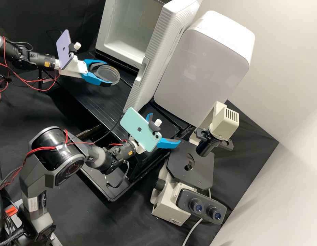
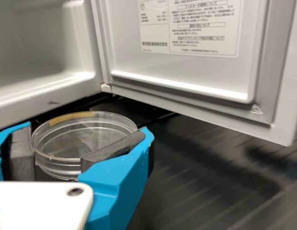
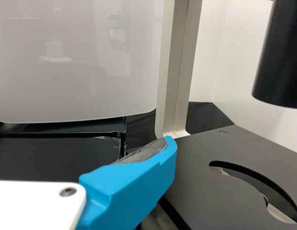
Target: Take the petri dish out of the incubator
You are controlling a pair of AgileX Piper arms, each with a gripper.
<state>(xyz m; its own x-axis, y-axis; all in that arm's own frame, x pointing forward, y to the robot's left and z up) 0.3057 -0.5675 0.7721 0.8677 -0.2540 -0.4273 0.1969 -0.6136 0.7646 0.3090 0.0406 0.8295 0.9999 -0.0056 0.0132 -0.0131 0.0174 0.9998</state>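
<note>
Two arms work the black bench (image 1: 97,106), and the nearer one, at the lower left of the high view, is the right arm. Its right gripper (image 1: 169,143) hangs at mid-frame just beside the microscope's stage (image 3: 225,191); it is wide open, and nothing shows in it. The microscope (image 1: 185,194) stands at the lower centre, well apart from the task's thing.

Farther back, at the upper left, the left gripper (image 1: 106,73) is closed narrowly on the clear petri dish (image 2: 83,136), its dark pads (image 2: 110,149) pressing the dish's rim from two sides. The dish sits level, lid on, held over the bench in front of the incubator (image 1: 131,30).

Farthest, at the top centre, the incubator's door (image 1: 158,51) stands swung wide, the pale chamber behind it open.

Judged from this, the main step is done, since the dish is already outside the chamber. What seems left is to set it down on the bench and let go.
</note>
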